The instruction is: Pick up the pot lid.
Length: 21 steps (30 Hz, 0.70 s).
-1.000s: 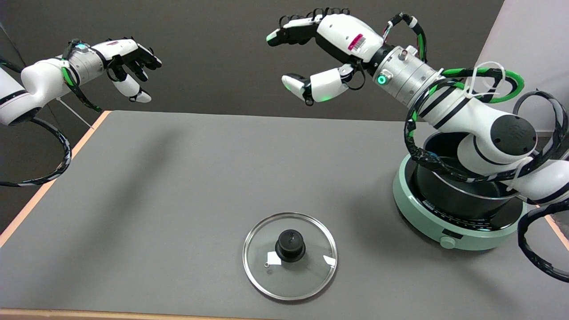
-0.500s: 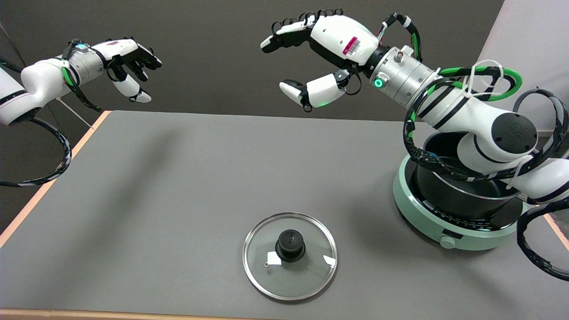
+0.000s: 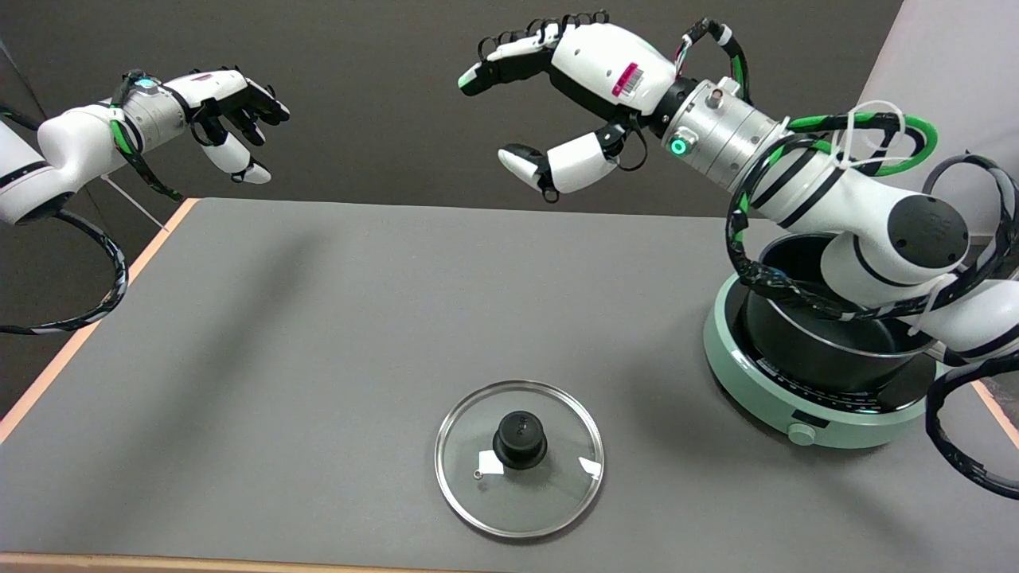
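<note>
Glass pot lid [image 3: 549,493] lies flat near the table's [image 3: 318,334] near edge, centre, dome up, black knob [image 3: 520,438] standing upright in its middle. Metal rim all round, small steam vent beside the knob, two white reflections or stickers on the glass, can't tell which. Likely moderately heavy, rigid, breakable; glass and rim look smooth and slippery, and the rim sits flush on the table, so no easy purchase there. Best hold: knob, fingers closing round its waist from above.

Further back, right: black pot [image 3: 820,350] on a mint-green induction cooker [image 3: 764,398], well apart from the lid, partly hidden by the right arm.

Farthest: right hand [image 3: 557,103] high in the air past the far edge, fingers spread, thumb apart below, holding nothing. Nowhere near the lid; approach not begun.
</note>
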Tool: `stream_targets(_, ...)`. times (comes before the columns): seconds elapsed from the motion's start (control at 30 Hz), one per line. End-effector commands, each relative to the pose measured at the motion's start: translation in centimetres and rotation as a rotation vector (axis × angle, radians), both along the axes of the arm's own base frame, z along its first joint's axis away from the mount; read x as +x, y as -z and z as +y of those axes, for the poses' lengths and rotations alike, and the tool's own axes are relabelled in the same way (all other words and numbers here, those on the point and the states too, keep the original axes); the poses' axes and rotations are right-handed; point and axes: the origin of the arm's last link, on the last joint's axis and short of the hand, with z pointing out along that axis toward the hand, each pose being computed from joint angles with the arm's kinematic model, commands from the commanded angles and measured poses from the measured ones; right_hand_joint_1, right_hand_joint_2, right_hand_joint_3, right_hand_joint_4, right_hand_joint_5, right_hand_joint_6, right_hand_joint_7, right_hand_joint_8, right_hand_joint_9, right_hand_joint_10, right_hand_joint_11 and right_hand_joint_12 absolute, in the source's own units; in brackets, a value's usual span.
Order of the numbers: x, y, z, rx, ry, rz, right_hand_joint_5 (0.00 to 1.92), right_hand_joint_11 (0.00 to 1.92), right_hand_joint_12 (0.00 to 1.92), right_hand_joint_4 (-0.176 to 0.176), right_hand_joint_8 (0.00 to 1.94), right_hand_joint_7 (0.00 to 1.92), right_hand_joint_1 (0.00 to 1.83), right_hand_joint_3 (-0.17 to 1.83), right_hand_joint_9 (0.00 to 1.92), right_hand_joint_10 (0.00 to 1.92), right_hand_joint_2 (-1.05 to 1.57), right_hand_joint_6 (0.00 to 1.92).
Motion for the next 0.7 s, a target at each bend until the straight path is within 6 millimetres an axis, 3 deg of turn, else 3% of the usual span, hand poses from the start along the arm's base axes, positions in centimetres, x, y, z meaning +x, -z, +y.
stream_targets(0.03, 1.0, 0.1, 0.4, 0.064, -0.002, -0.049, 0.59, 0.36, 0.79, 0.053, 0.20, 0.59, 0.79, 0.90, 0.55, 0.30, 0.69, 0.30)
stream_targets(0.27, 1.7, 0.6, 1.2, 0.124, -0.031, -0.023, 0.63, 0.30, 0.75, 0.027, 0.21, 0.60, 0.80, 0.89, 0.54, 0.29, 0.69, 0.34)
stream_targets(0.47, 2.4, -1.4, 1.2, 0.065, -0.064, -0.041, 0.64, 0.35, 0.79, 0.030, 0.20, 0.65, 0.77, 0.95, 0.55, 0.35, 0.66, 0.41)
stream_targets(0.6, 1.5, -3.8, 0.8, -0.062, -0.047, -0.066, 0.63, 0.39, 0.84, 0.045, 0.21, 0.66, 0.74, 0.98, 0.56, 0.39, 0.64, 0.44)
stream_targets(0.7, 1.7, -5.3, 0.8, -0.114, -0.042, -0.106, 0.66, 0.41, 0.89, 0.065, 0.23, 0.67, 0.80, 0.88, 0.61, 0.35, 0.66, 0.38)
